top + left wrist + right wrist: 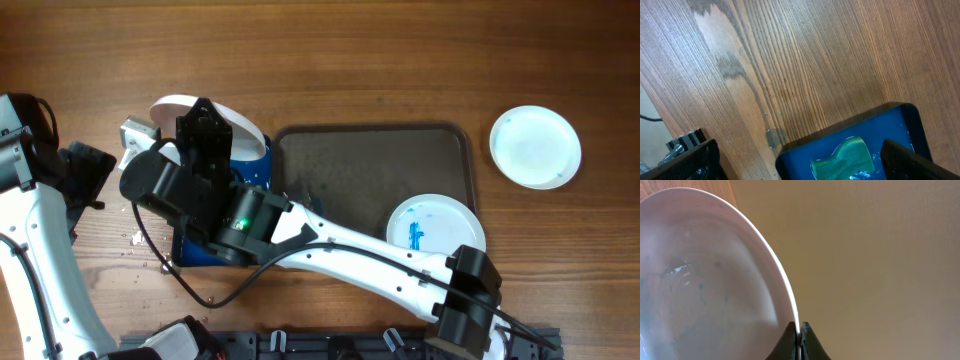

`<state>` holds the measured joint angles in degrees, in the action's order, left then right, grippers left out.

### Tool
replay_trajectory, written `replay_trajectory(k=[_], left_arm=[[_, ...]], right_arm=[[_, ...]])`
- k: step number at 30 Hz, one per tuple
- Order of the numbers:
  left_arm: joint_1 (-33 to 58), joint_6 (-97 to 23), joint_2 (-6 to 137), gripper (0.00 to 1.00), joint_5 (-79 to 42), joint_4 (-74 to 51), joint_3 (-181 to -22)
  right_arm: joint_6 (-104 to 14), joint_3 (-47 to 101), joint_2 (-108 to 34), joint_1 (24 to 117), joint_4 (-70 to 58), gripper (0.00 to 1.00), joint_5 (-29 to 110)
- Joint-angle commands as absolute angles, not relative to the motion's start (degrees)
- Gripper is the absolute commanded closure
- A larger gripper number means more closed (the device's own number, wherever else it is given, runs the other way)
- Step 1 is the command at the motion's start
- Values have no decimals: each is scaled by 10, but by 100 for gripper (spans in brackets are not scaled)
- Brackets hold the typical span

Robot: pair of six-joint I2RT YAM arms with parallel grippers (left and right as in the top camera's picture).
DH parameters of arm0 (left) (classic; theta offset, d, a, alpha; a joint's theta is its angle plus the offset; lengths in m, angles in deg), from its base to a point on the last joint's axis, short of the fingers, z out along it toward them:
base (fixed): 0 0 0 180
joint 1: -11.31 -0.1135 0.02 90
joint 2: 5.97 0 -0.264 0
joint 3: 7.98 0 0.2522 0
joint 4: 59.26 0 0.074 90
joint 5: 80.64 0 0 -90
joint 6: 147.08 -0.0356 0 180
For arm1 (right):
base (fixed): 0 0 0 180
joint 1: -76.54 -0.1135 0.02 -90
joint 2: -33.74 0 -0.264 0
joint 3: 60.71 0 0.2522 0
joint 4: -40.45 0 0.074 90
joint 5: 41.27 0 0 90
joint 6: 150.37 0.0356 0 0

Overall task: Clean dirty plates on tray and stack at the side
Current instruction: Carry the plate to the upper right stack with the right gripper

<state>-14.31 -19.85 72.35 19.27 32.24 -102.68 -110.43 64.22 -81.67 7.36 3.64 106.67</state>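
Note:
My right gripper is shut on the rim of a white plate and holds it tilted over the small blue tray. In the right wrist view the fingertips pinch the plate's edge; the plate's face looks wet, with faint blue specks. A second plate with blue scribble lies in the near right corner of the large dark tray. A third white plate lies on the table right of the tray. My left gripper is open and empty by the blue tray's corner.
The green sponge lies in the blue tray, well below my left fingers. My right wrist's grey camera sits left of the held plate. Drops of water lie on the wood. My right arm crosses the table's front.

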Motion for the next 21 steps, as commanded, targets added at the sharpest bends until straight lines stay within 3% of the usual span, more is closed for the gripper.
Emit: replay_trajectory(k=[1, 11, 17, 21], left_arm=[[-148, -191, 725, 0, 190, 321, -1028], [-148, -191, 725, 0, 190, 321, -1028], [-148, -193, 725, 0, 190, 321, -1028], [-148, -193, 725, 0, 190, 321, -1028]], right_arm=[[-1117, 656, -817, 70, 45, 95, 1089], [-1122, 656, -817, 70, 61, 95, 1104], [-919, 656, -815, 77, 11, 96, 1087], [-866, 657, -815, 82, -13, 96, 1062]])
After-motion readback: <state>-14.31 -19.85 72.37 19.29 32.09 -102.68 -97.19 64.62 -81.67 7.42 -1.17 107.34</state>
